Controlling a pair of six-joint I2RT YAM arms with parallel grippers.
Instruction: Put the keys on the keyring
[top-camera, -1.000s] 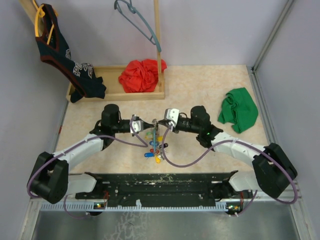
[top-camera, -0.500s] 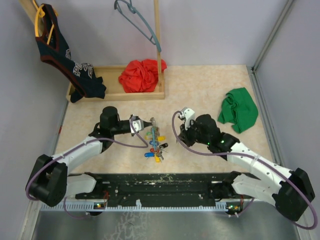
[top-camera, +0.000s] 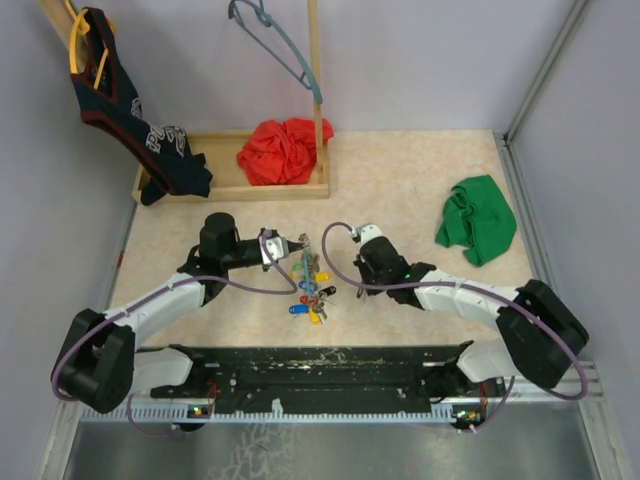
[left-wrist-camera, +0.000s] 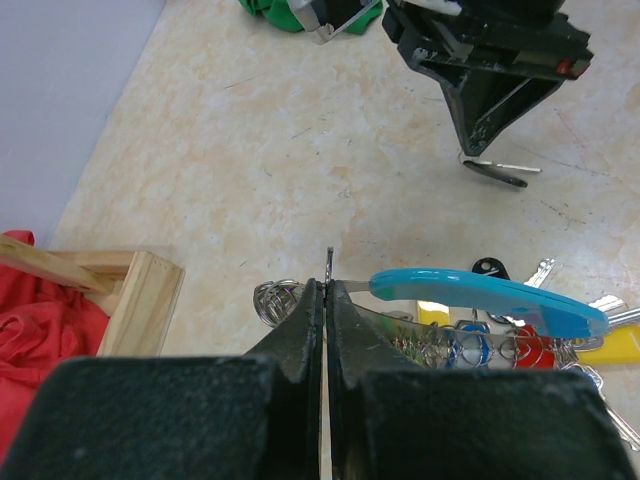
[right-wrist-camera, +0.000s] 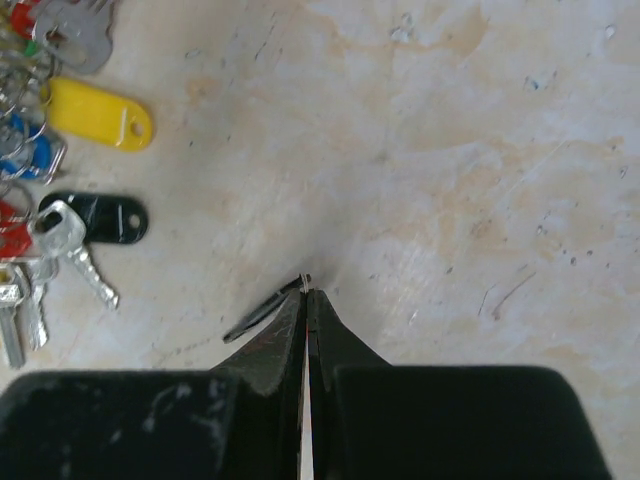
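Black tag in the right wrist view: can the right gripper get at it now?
Probably not yet: the right gripper is shut, seemingly on a dark key. Nothing lies between it and the black tag, though.

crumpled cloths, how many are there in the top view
2. The red cloth lies bunched in the wooden tray at the back; the green cloth lies on the table at the right. The dark jersey hanging back left is not counted.
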